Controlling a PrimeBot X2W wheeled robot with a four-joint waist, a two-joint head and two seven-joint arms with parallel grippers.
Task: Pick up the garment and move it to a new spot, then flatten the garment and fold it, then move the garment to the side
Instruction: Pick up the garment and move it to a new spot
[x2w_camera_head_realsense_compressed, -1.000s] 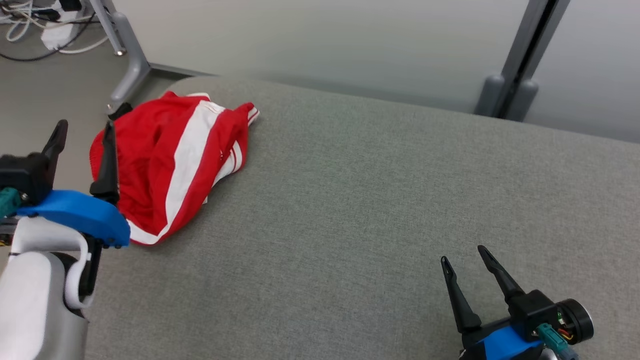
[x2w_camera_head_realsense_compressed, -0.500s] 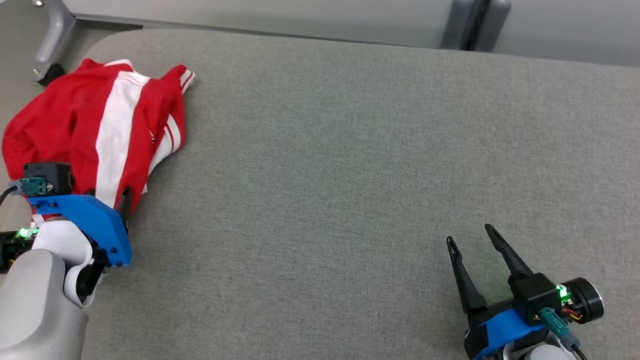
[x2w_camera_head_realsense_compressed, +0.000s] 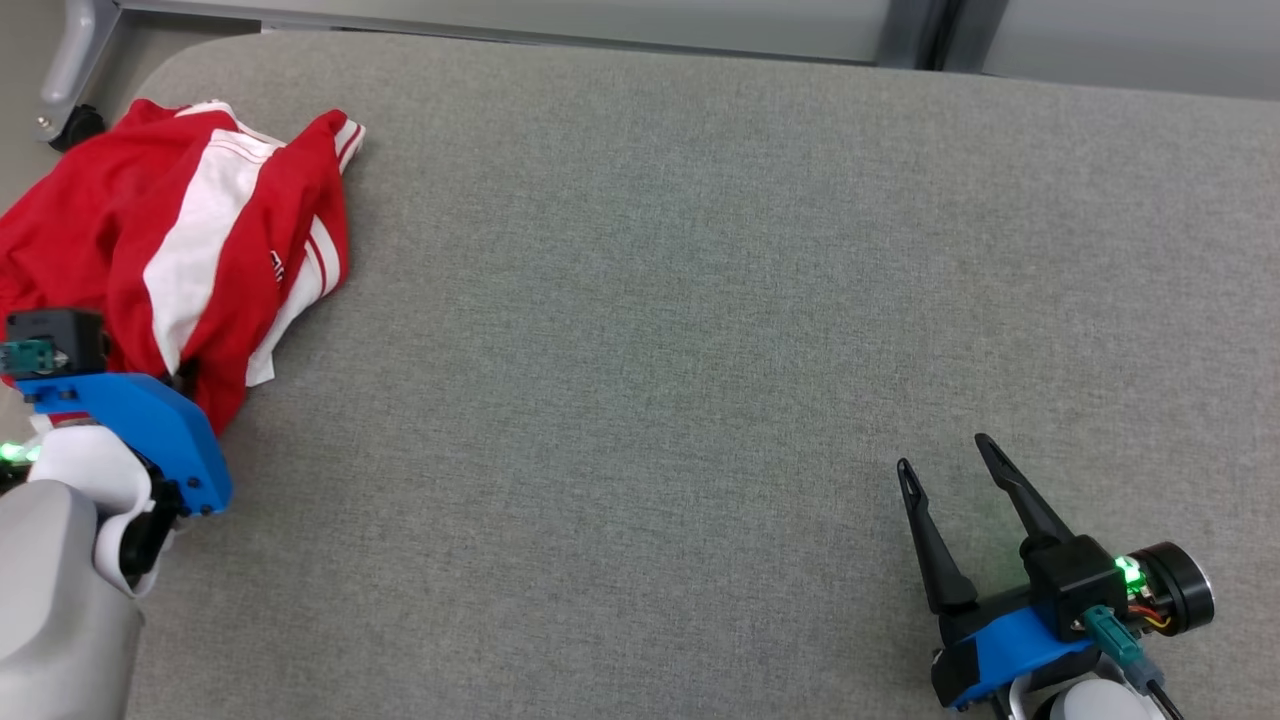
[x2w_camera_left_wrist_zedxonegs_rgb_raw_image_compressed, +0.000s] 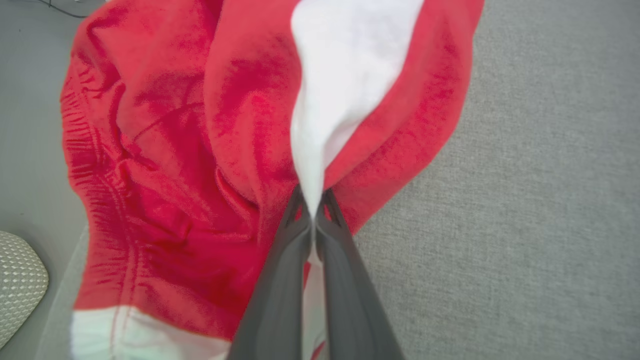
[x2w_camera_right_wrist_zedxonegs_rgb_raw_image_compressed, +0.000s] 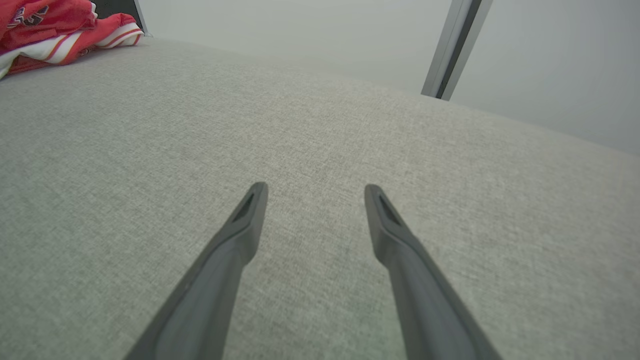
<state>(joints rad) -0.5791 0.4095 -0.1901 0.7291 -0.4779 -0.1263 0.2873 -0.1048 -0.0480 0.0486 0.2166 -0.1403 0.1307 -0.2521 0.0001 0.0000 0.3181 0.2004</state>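
A crumpled red garment (x2w_camera_head_realsense_compressed: 170, 230) with white stripes lies at the far left of the grey padded surface (x2w_camera_head_realsense_compressed: 700, 300), partly over its left edge. My left gripper (x2w_camera_left_wrist_zedxonegs_rgb_raw_image_compressed: 312, 200) is shut on the garment (x2w_camera_left_wrist_zedxonegs_rgb_raw_image_compressed: 210, 150), pinching a fold where a white stripe meets the red cloth. In the head view the blue left wrist mount (x2w_camera_head_realsense_compressed: 130, 420) sits at the garment's near edge and hides the fingers. My right gripper (x2w_camera_head_realsense_compressed: 945, 470) rests open over the bare surface at the lower right, far from the garment (x2w_camera_right_wrist_zedxonegs_rgb_raw_image_compressed: 55, 30); its fingers (x2w_camera_right_wrist_zedxonegs_rgb_raw_image_compressed: 250, 210) hold nothing.
A grey metal leg with a black caster (x2w_camera_head_realsense_compressed: 65, 90) stands on the floor past the surface's far left corner. A pale wall with a dark upright post (x2w_camera_right_wrist_zedxonegs_rgb_raw_image_compressed: 452, 45) runs behind the far edge. A pale textured object (x2w_camera_left_wrist_zedxonegs_rgb_raw_image_compressed: 17, 285) lies below the surface's left side.
My left gripper went from open beside the garment to down onto its near edge and closed on a fold. The head camera tilted down, shifting the whole picture. The right gripper stayed open.
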